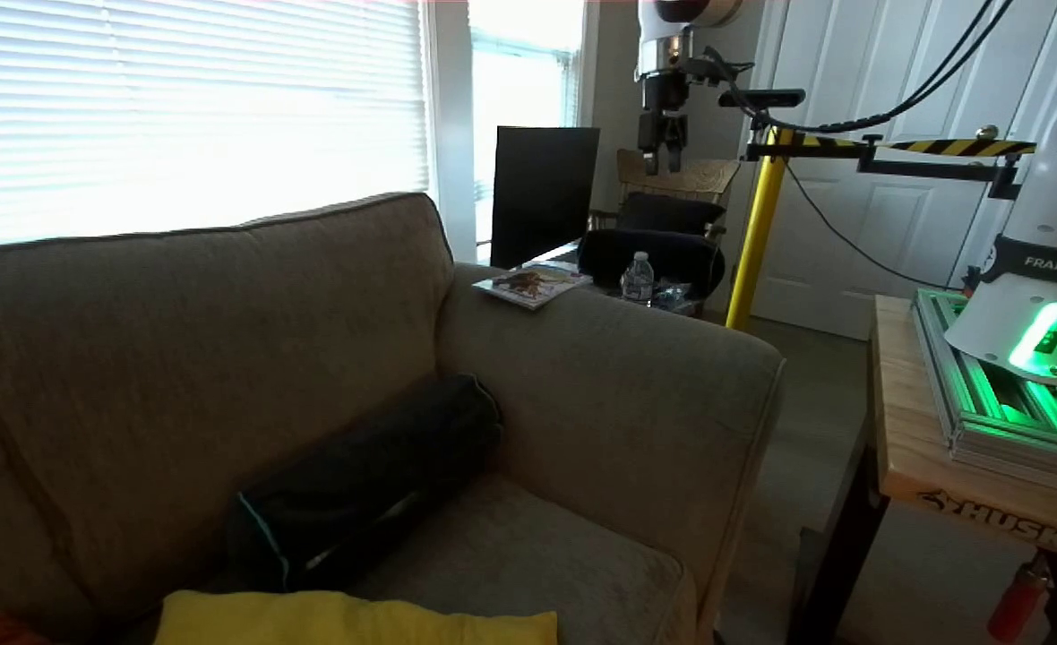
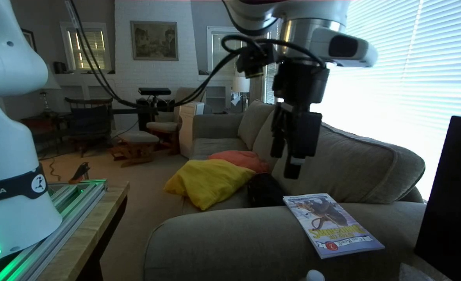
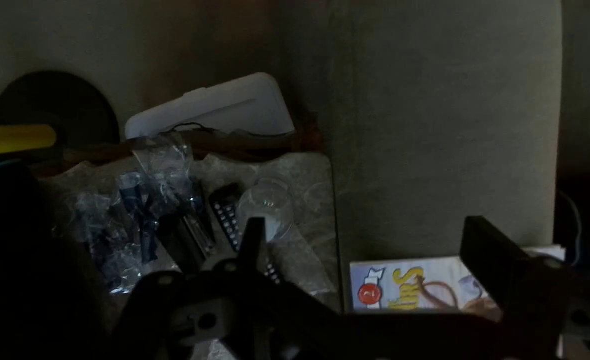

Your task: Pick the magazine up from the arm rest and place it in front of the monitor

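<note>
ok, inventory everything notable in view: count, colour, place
magazine: 1, pale, multicoloured print, on arm rest
monitor: 1, black, by arm rest
sofa: 1, grey-brown, in front of blinds
bolster: 1, black, on sofa
cushion: 1, yellow, on sofa
another cushion: 1, coral, on sofa
bottle: 1, clear, on side table
remote: 1, dark, beside bottle
post: 1, yellow, standing on floor
framed picture: 1, brownish, on white wall
workbench: 1, brown, under arm
arm: 1, white, above workbench
gripper: 1, black, open, above magazine height

Magazine [image 3: 427, 284]: partly hidden by gripper [image 3: 365, 222], wrist view. Monitor [image 2: 453, 199]: cut off by right edge in an exterior view. Bottle [image 2: 315, 276]: mostly cut off by bottom edge, same view.
</note>
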You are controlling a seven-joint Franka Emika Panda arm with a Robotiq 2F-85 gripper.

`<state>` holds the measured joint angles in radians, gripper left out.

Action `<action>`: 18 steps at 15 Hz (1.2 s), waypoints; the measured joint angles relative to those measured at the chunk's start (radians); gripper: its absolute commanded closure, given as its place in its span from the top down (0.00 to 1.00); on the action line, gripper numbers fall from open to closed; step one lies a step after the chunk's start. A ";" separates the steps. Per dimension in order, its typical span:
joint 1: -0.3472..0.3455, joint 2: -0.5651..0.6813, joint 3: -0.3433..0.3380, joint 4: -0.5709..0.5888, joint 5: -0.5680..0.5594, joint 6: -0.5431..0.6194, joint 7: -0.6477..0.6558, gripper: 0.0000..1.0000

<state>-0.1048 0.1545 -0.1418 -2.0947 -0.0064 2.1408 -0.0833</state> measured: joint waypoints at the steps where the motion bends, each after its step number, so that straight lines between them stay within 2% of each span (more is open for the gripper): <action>1: -0.002 0.032 0.000 0.037 0.000 0.016 0.041 1.00; 5: -0.004 0.106 -0.001 0.141 0.000 0.030 0.184 1.00; 11: -0.004 0.125 -0.001 0.164 -0.002 0.030 0.202 1.00; 14: -0.024 0.187 0.013 0.238 0.032 0.030 0.110 1.00; 18: -0.109 0.354 0.062 0.419 0.163 -0.022 -0.105 1.00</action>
<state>-0.2143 0.5084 -0.0803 -1.6756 0.1567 2.1188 -0.1885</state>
